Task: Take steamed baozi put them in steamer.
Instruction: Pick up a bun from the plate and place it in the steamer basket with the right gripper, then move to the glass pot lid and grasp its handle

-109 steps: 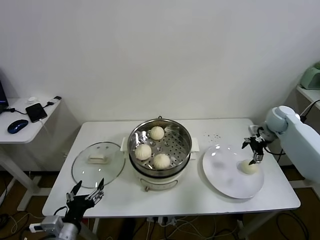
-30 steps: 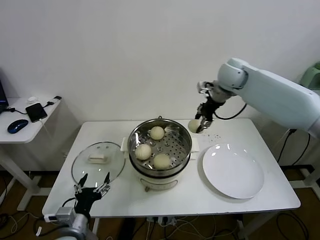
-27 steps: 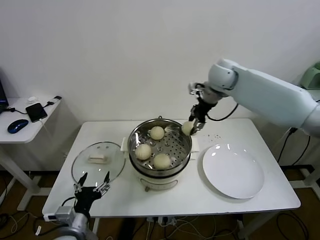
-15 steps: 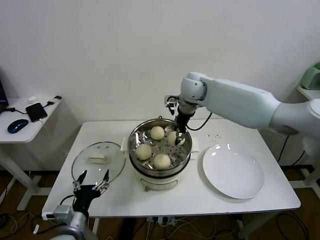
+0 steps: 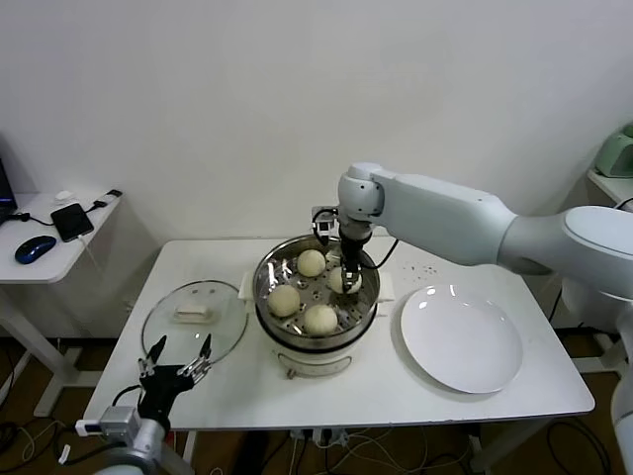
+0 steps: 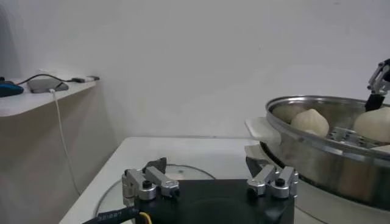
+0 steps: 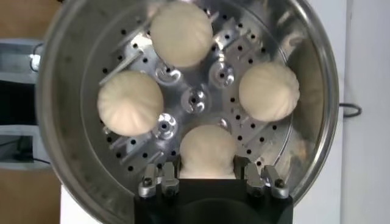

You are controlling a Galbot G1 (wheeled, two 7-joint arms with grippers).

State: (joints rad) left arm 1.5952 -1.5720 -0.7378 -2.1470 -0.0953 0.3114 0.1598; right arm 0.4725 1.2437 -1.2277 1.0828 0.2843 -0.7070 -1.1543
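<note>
The steamer (image 5: 265,269) stands mid-table on its cream base. Three baozi lie free in it (image 5: 311,262), (image 5: 284,300), (image 5: 319,319). My right gripper (image 5: 348,279) reaches down inside the basket, shut on a fourth baozi (image 5: 338,280) at the floor's right side. In the right wrist view this baozi (image 7: 207,152) sits between the fingers, with the others (image 7: 181,33), (image 7: 130,102), (image 7: 269,91) around it on the perforated floor (image 7: 196,97). My left gripper (image 5: 176,374) is open and empty, low at the table's front left edge, and also shows in the left wrist view (image 6: 210,176).
A flat white plate (image 5: 461,338) lies bare right of the steamer. A glass lid (image 5: 194,322) lies left of it, just beyond my left gripper. A side table with a phone (image 5: 71,222) and mouse stands at far left.
My right gripper carried the baozi from the plate, leftward over the steamer's rim, and lowered it into the basket. The plate is now bare. The left arm barely moved.
</note>
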